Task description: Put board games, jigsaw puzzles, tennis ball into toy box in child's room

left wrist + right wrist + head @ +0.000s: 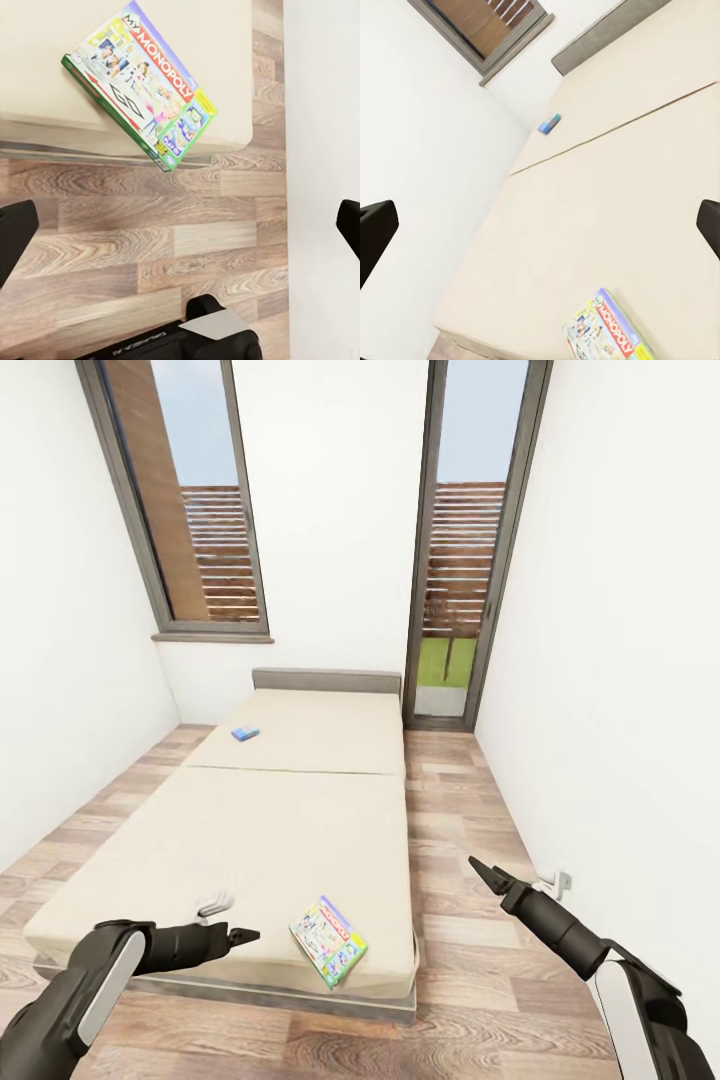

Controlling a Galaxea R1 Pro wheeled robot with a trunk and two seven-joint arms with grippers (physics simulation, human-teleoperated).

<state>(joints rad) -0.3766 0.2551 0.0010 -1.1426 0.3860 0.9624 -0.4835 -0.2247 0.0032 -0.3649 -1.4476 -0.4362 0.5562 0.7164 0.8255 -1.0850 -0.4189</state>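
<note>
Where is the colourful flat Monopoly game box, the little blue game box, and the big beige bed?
Colourful flat Monopoly game box (328, 942), head view, middle of its printed lid.
Little blue game box (245, 733), head view, its top face.
Big beige bed (250, 830), head view, bare mattress of the near section.

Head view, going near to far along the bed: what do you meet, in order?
Monopoly box at the bed's near edge → seam between the two mattress sections → small blue game box → grey headboard → window wall.

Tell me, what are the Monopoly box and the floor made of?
The Monopoly box looks like printed cardboard with a slightly glossy finish: flat, thin, sharp-edged, covered in colourful pictures. The floor looks like wood planks, matte, with brown grain lines and seams between boards, though it could be wood-look laminate.
</note>
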